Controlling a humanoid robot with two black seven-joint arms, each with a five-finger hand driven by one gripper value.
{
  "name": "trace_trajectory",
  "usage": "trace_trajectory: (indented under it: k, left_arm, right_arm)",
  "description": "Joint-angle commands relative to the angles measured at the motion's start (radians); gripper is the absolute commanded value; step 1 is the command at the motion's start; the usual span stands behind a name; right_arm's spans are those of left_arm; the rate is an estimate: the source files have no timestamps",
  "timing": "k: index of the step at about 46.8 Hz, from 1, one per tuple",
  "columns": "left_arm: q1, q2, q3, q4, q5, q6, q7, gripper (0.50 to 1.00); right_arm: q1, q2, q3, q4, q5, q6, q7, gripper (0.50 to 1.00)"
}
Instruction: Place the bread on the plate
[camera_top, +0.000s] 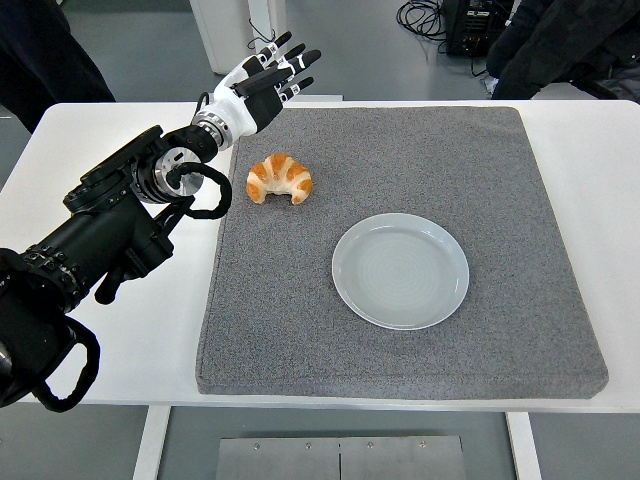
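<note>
While my left hand (268, 78) hangs with its fingers spread and nothing in them, the bread (280, 179) lies untouched on the grey mat (480, 160).

From my seat at the controls I see the left arm reaching in from about eight o'clock across the white table (110, 340), its hand raised over the mat's far left corner, at roughly eleven o'clock from the bread and clear of it. The bread is a croissant, resting on the mat's left side with its curved back toward the far edge. I see the pale plate (400, 270) near the middle of the mat, at about four o'clock from the croissant, apart from it and bare.
</note>
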Motion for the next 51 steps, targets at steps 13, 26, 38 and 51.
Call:
trace_trajectory:
  k: [13, 26, 38, 51]
  left_arm:
    - [-0.001, 0.000, 0.004, 0.000, 0.001, 0.003, 0.000, 0.983]
    - [-0.006, 0.000, 0.007, 0.000, 0.014, 0.017, 0.006, 0.984]
    - [-0.021, 0.028, 0.041, -0.002, 0.023, -0.011, 0.014, 0.984]
    - [-0.075, 0.095, 0.156, -0.015, 0.040, -0.025, 0.017, 0.984]
  right_arm:
    - [0.000, 0.000, 0.000, 0.000, 0.000, 0.000, 0.000, 1.000]
    - [0.000, 0.000, 0.000, 0.000, 0.000, 0.000, 0.000, 1.000]
    - [0.000, 0.000, 0.000, 0.000, 0.001, 0.000, 0.000, 1.000]
    - [0.000, 0.000, 0.000, 0.000, 0.000, 0.000, 0.000, 1.000]
